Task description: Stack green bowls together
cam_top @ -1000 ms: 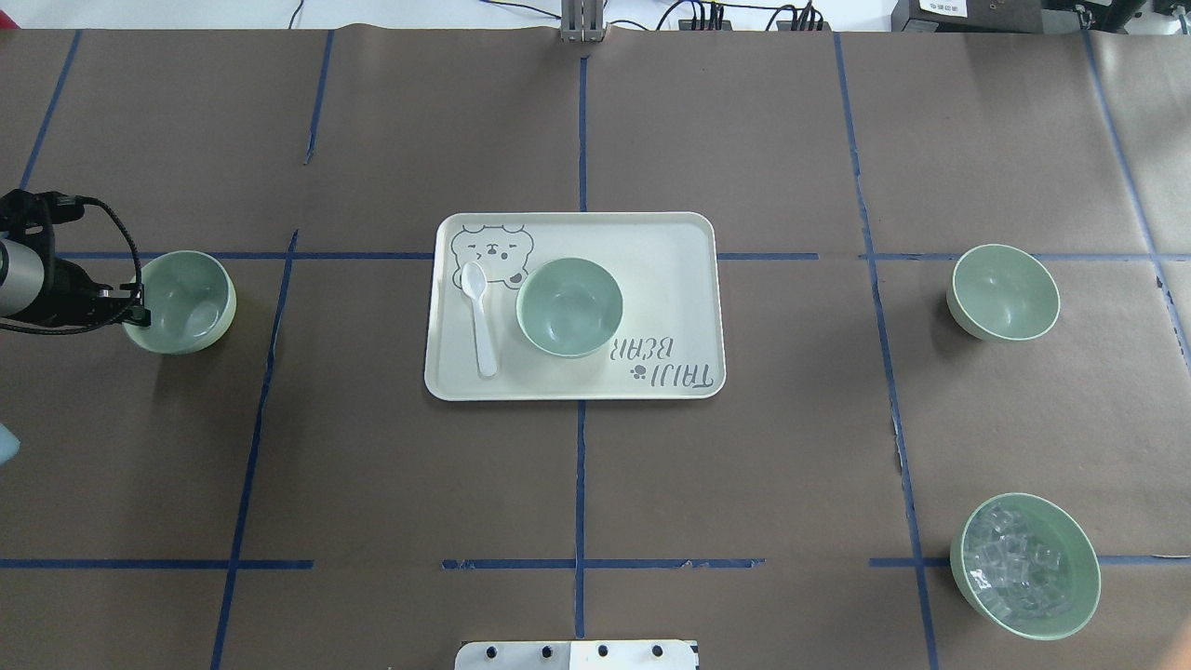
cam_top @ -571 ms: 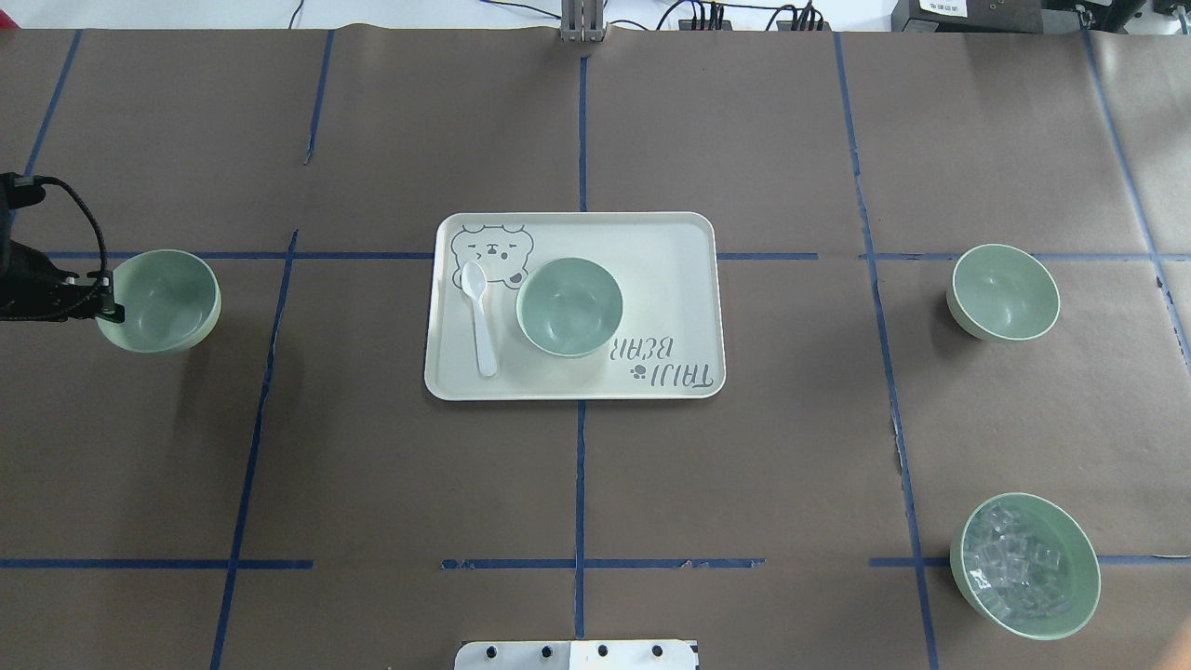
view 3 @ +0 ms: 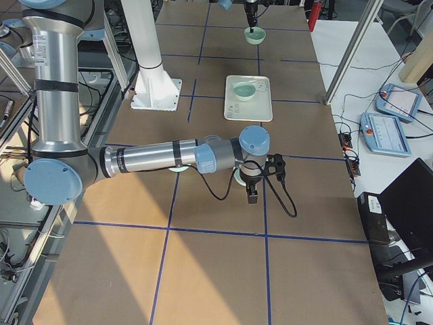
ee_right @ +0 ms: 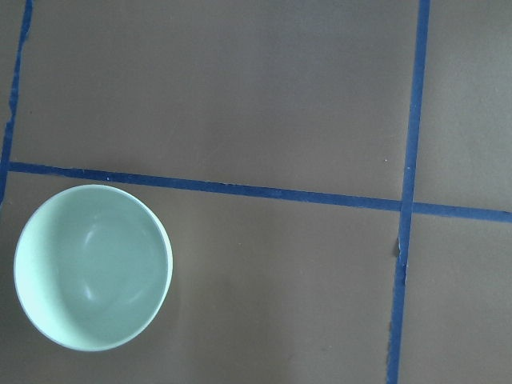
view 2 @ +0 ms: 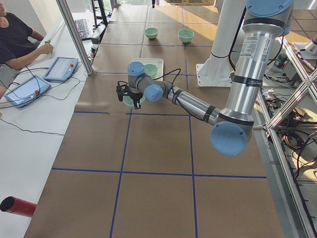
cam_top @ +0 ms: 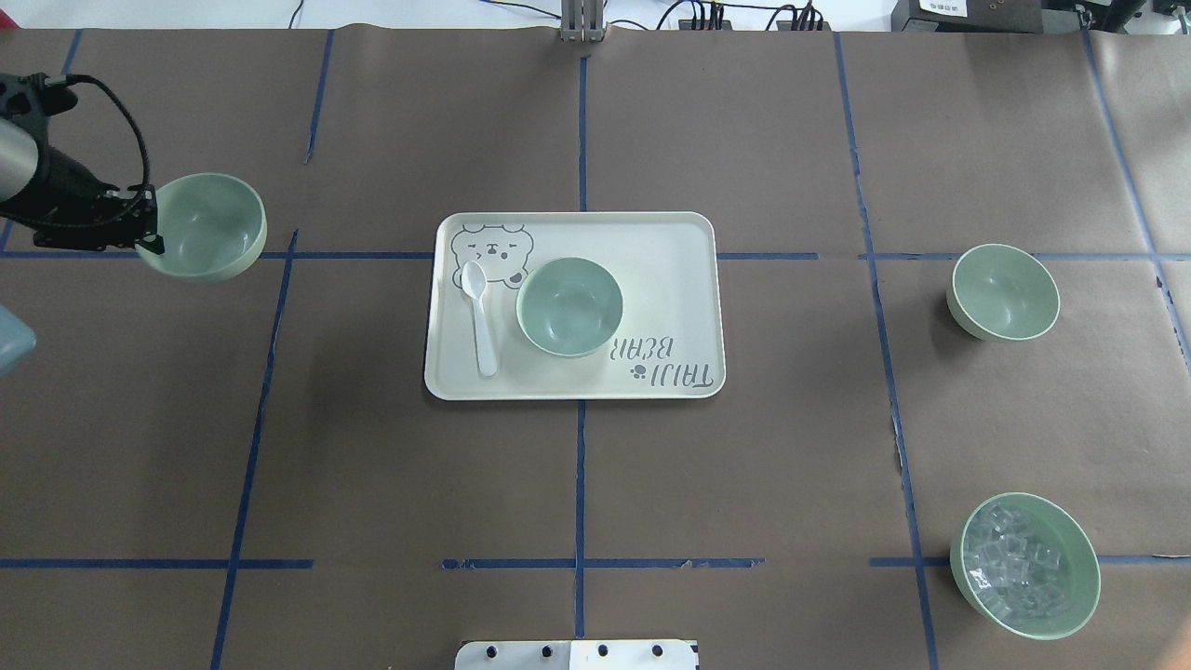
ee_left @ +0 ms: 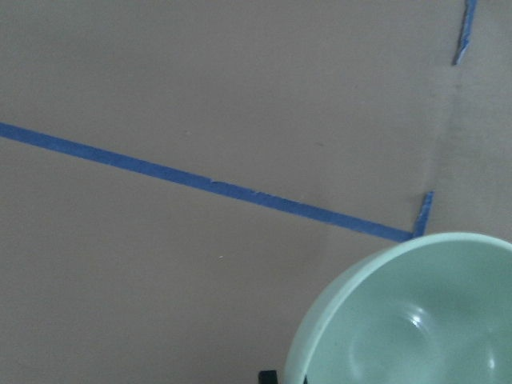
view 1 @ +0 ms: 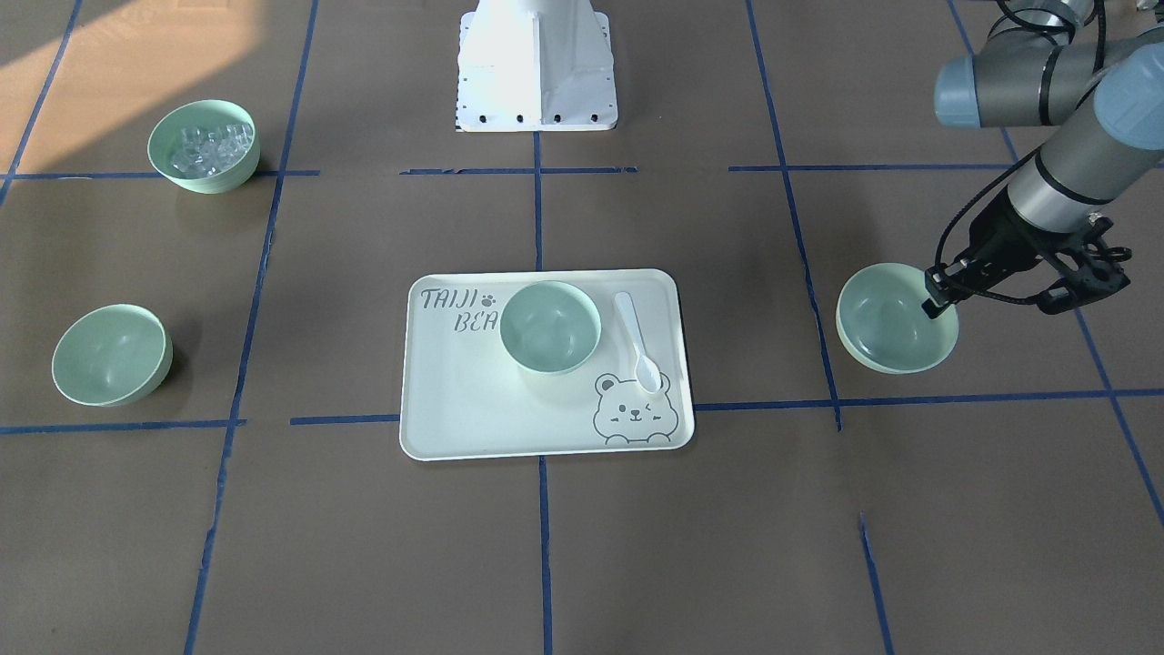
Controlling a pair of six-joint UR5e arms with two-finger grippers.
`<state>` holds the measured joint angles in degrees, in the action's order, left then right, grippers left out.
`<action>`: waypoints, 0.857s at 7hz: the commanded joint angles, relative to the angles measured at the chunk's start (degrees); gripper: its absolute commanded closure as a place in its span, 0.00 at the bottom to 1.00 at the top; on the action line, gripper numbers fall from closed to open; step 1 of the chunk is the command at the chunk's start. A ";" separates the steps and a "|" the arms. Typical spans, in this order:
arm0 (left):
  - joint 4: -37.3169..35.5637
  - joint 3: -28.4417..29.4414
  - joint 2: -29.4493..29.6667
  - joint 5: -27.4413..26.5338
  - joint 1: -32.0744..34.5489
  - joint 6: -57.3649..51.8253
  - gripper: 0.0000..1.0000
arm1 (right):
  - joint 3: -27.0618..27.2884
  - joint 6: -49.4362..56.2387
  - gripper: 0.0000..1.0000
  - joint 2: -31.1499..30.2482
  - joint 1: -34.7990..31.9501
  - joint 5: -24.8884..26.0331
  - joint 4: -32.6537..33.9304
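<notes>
My left gripper (cam_top: pixel 149 234) is shut on the rim of one green bowl (cam_top: pixel 207 226) and holds it above the table at the far left. It also shows in the front view (view 1: pixel 896 318) and the left wrist view (ee_left: pixel 416 320). A second green bowl (cam_top: pixel 568 307) sits on the bear-print tray (cam_top: pixel 689 242). A third green bowl (cam_top: pixel 1005 291) stands alone at the right and shows in the right wrist view (ee_right: pixel 92 268). My right gripper (view 3: pixel 252 193) shows only in the exterior right view and at the top edge of the left view, and I cannot tell whether it is open or shut.
A white spoon (cam_top: pixel 481 316) lies on the tray beside the bowl. A green bowl of clear ice-like cubes (cam_top: pixel 1024 566) stands at the near right. Blue tape lines cross the brown table. The robot base (view 1: pixel 536 64) is at the near middle edge.
My left gripper has carried the bowl first a little leftward, then away from the robot toward the table's far side. The other bowls have not moved.
</notes>
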<state>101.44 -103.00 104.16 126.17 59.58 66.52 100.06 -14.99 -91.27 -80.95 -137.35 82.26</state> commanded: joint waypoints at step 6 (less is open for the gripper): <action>-15.57 -2.12 16.95 -0.23 -5.00 17.59 1.00 | -14.35 -30.80 0.00 0.39 17.57 8.93 -34.88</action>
<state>86.63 -104.79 120.49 125.95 54.66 83.96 87.67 -44.73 -91.12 -65.38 -129.60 49.34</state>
